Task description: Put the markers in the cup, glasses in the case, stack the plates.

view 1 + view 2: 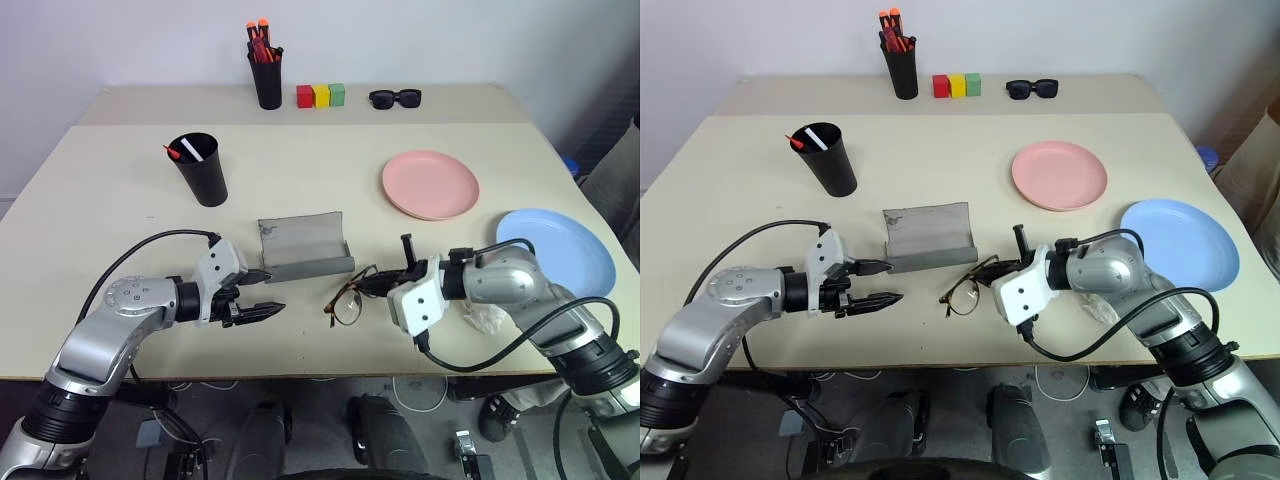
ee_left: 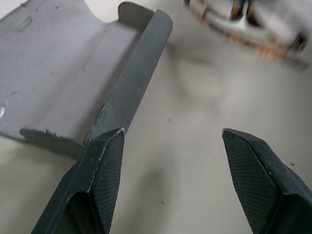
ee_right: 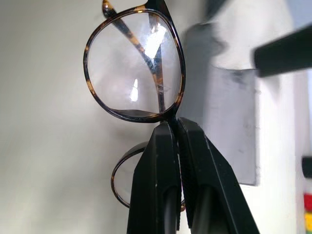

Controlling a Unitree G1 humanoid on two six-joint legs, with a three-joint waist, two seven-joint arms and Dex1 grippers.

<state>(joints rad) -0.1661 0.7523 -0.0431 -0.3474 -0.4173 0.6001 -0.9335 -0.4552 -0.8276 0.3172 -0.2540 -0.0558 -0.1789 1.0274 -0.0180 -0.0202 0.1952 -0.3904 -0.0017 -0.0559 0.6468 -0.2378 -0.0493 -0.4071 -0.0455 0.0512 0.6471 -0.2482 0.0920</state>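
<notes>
My right gripper point(image 3: 178, 132) is shut on the bridge of the tortoiseshell glasses point(image 1: 348, 298), which hang tilted just in front of the case, low over the table. The grey case point(image 1: 305, 246) lies open at the table's middle, lid up. Just left of the glasses and in front of the case's left end, my left gripper point(image 1: 267, 291) stands open and holds nothing. The black cup point(image 1: 201, 170) at the left holds two markers point(image 1: 190, 150). A pink plate point(image 1: 430, 184) lies to the right, and a blue plate point(image 1: 556, 250) lies separately, nearer my right arm.
At the back stand a black pen holder point(image 1: 266, 76) with orange-capped pens, three coloured blocks point(image 1: 320, 95) and black sunglasses point(image 1: 395, 97). A crumpled clear wrapper point(image 1: 486, 318) lies under my right forearm. The table's front edge runs just below both grippers.
</notes>
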